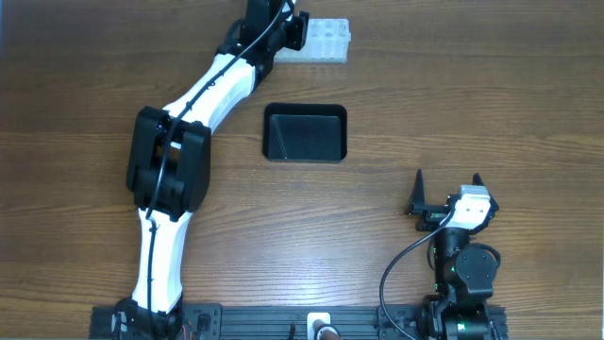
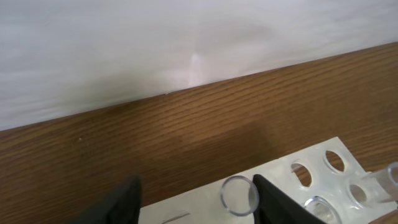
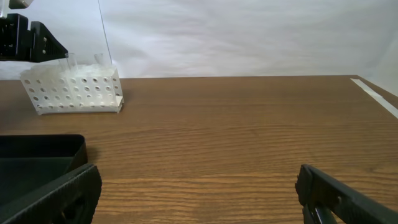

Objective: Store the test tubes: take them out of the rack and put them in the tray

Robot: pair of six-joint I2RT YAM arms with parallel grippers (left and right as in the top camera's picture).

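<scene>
**Q:** Legend, largest item first: what took up the top view?
**A:** The wooden table [image 1: 491, 85], edge to edge. Across it the left arm [image 1: 212, 90] ran from the bottom-left edge diagonally up to top centre.

**Q:** Next in size?
**A:** The tray [image 1: 304, 108]: black, rectangular, dark inside, at frame centre just above mid-height. Above it, apart from it, the white rack [image 1: 326, 42] sat at top centre. In the right wrist view the rack [image 3: 74, 93] was at upper left and the tray [image 3: 37, 144] at lower left.

**Q:** Grippers?
**A:** The right gripper [image 1: 447, 184] was at lower right of the top view, well apart from tray & rack, fingers spread wide w/ nothing held. The left gripper [image 2: 198, 186] was over the rack's left end. Its fingers stood apart at the bottom of the left wrist view, either side of one tube, not clamped on it.

**Q:** Tubes?
**A:** That test tube [image 2: 239, 194] was clear and upright in a rack hole at bottom centre, betw. the fingers and just beside the frame-right one. A second tube [image 2: 385, 180] stood in the rack at the right edge. In the right wrist view, tube tops [image 3: 70, 60] rose above the rack at upper left.
</scene>
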